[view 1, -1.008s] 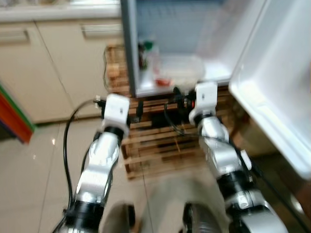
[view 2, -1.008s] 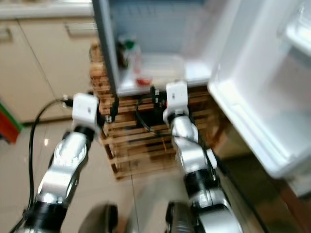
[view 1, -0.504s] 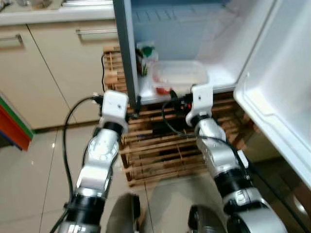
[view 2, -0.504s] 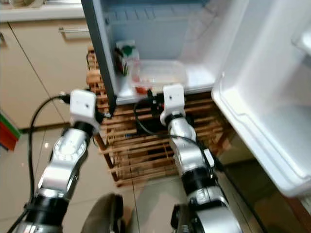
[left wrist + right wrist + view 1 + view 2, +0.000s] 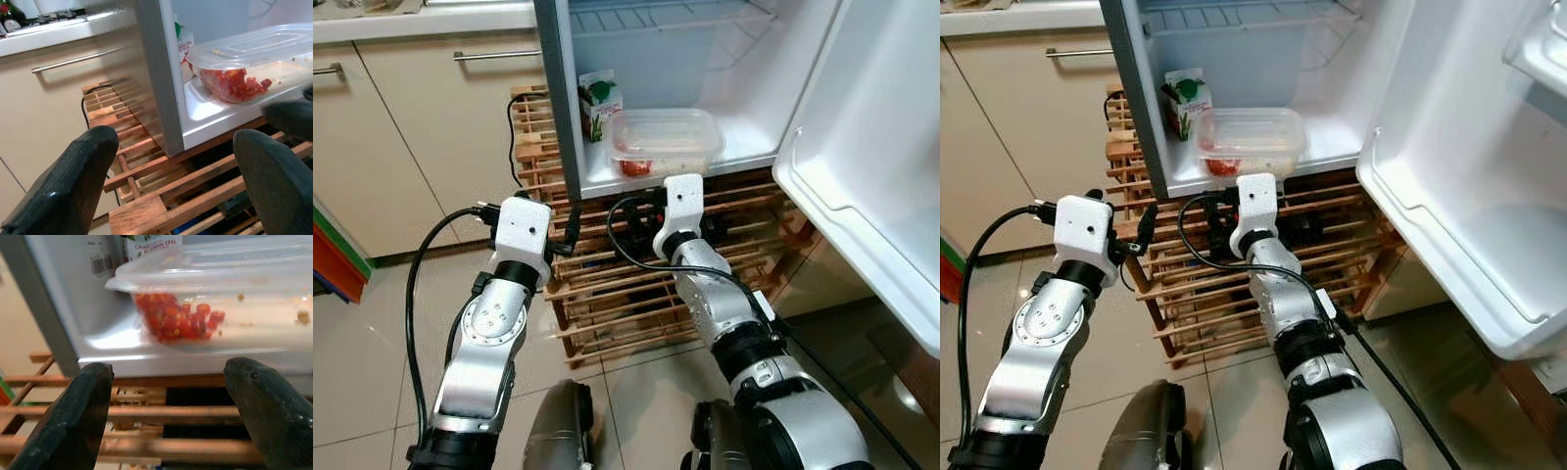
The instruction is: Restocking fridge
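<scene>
In the left eye view a clear plastic food container (image 5: pixel 666 140) sits on the white floor of the open fridge (image 5: pixel 705 69), close to its front lip, with a small carton (image 5: pixel 598 106) upright just behind it by the grey side wall; the fridge rests on a slatted wooden pallet stack (image 5: pixel 626 284). The right gripper (image 5: pixel 646 211) hangs just below that lip, and a careless upward move could, I judge, knock the lip or shove the tub back into the carton. In the right eye view the open door (image 5: pixel 1469 245), smooth moulded white plastic, juts out on the robot's right, where the right arm's elbow might clip it. In the left wrist view the left gripper (image 5: pixel 171 171) is spread wide and empty, its matte, finely ribbed black fingers (image 5: pixel 68 186) flanking the fridge's corner and the wooden slats. In the right wrist view the right gripper's rounded fingers (image 5: pixel 73 416) are likewise apart and hold nothing; ahead, the translucent, rounded-corner tub shows a heap of chopped red food pressed against one end, so it could tip if lifted off-centre.
</scene>
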### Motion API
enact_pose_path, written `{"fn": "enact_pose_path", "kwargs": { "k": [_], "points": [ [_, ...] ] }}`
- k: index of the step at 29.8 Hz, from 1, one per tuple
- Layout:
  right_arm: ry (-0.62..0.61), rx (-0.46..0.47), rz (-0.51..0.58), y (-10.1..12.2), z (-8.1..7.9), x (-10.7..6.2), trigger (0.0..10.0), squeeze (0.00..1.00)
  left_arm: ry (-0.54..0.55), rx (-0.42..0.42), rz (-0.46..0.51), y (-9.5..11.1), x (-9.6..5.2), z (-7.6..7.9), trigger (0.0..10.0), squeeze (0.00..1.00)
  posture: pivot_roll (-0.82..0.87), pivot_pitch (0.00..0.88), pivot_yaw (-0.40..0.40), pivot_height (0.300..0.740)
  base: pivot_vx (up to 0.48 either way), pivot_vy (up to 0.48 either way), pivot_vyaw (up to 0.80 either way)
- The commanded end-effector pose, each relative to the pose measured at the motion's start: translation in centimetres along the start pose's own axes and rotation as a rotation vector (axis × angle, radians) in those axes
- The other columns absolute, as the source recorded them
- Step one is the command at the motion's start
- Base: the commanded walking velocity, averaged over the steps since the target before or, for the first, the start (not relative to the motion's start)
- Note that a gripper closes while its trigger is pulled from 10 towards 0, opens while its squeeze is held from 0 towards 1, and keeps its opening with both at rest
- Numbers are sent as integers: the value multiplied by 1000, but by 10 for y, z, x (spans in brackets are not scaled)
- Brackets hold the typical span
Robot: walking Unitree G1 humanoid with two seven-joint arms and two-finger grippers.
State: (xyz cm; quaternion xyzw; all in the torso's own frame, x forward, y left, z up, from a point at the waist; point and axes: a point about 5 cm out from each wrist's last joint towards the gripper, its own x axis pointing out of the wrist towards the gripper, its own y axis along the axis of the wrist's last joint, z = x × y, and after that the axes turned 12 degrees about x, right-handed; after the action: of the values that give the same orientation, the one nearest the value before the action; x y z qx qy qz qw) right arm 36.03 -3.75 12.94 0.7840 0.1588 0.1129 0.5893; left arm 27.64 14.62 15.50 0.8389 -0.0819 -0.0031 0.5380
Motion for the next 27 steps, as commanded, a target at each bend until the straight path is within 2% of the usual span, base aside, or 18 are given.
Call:
{"fn": "enact_pose_path", "kwargs": {
  "k": [1,4,9,13,14,16,19,21,24,27],
  "points": [
    [24,-19,24,5,-8,4,10000,0,-10,-3,-5,1,-4,-1,10000,0,152,162,15,641,0,0,0],
    [8,-50,44,8,-6,6,10000,0,-9,0,-13,1,-9,-3,10000,0,162,176,13,641,0,0,0],
    [-1,-130,152,30,-5,12,10000,0,-5,7,-34,0,-18,-6,10000,0,181,191,23,641,0,0,0],
    [-100,-225,245,50,13,12,10000,0,-21,11,-46,0,-22,-5,10000,0,179,203,30,641,0,0,0],
    [-137,-278,276,56,21,10,10000,0,-26,10,-50,0,-23,-4,10000,0,177,204,33,641,0,0,0],
    [-148,-304,288,58,23,10,10000,0,-28,10,-50,0,-23,-4,10000,0,176,204,34,641,0,0,0],
    [-240,-360,278,62,45,6,10000,0,-40,9,-54,0,-22,-3,10000,0,170,201,43,641,0,0,0],
    [-289,-376,265,62,58,3,10000,0,-44,9,-54,1,-21,-2,10000,0,172,199,45,641,0,0,0],
    [-406,-400,255,66,85,-6,10000,0,-47,14,-55,1,-18,-4,10000,0,173,191,49,641,0,0,0],
    [-388,-370,276,68,83,-6,10000,0,-48,16,-55,1,-17,-4,10000,0,170,189,50,641,0,0,0]
  ]
}}
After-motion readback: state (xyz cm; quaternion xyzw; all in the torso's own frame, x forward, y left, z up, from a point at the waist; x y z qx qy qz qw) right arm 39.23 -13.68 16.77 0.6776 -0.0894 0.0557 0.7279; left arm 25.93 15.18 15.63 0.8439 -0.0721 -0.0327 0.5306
